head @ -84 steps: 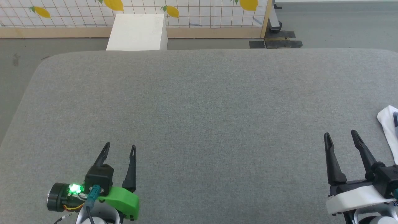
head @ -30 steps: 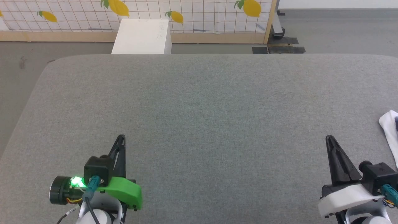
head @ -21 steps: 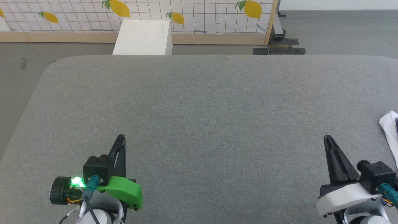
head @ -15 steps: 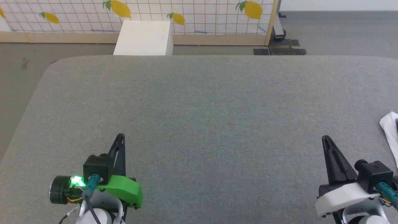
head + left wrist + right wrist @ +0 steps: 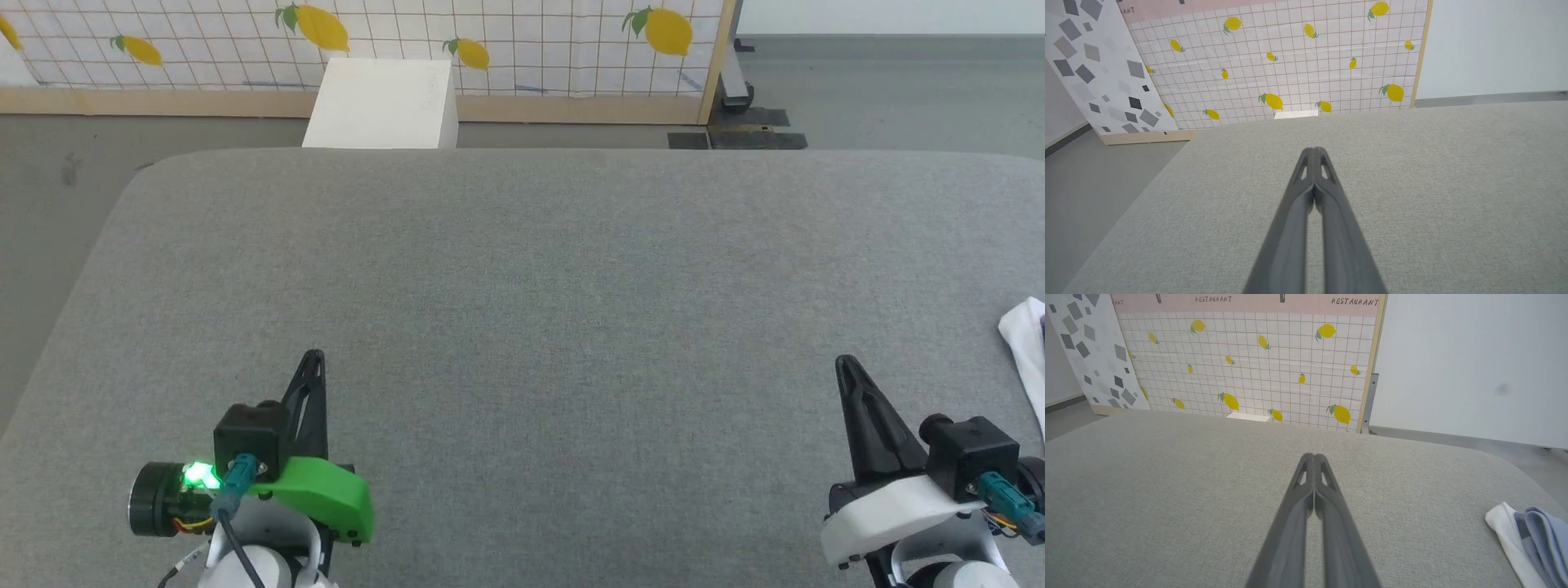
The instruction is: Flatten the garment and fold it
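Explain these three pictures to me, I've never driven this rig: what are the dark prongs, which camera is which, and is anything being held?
The dark prongs are the robot's two grippers. The wide picture comes from its head, looking down on a grey padded table: left gripper at lower left, right gripper at lower right. The other two pictures come from cameras on each wrist, looking along that arm's own fingers. Both grippers are shut with nothing between the fingers. On the table lies the garment, white and light blue, folded at the right edge, beside the right gripper and apart from it. Behind stands a lemon-print screen.
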Tool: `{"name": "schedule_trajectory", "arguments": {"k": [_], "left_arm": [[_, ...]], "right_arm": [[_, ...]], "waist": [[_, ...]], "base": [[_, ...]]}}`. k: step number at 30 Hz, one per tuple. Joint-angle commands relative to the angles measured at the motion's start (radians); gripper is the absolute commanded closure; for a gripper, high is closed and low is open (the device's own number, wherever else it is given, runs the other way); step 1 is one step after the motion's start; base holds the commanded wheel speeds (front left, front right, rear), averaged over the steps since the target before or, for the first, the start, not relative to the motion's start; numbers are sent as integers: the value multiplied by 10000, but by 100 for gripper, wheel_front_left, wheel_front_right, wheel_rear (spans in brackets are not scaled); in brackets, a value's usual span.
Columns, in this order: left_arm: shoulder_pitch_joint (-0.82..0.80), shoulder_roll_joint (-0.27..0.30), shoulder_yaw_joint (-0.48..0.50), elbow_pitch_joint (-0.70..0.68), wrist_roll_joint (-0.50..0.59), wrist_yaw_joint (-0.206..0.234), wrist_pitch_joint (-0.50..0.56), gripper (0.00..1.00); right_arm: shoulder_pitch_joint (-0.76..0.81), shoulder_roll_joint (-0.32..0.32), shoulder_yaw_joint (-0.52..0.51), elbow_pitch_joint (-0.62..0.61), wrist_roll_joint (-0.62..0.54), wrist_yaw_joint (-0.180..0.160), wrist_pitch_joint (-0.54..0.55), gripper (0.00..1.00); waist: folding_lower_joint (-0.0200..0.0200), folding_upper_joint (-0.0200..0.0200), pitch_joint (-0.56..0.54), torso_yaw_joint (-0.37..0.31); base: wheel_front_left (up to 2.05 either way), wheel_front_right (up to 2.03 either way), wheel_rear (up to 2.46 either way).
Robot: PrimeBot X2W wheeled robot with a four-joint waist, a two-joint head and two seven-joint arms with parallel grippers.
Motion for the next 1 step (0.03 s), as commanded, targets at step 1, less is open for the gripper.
{"name": "schedule_trajectory", "arguments": {"k": [1], "left_arm": [[197,-142,146,-44,230,-107,26,100]], "right_arm": [[-157,58,37,35,-110,-10,50,100]], "waist": [[0,0,-7,5]], "base": [[0,0,0]]}}
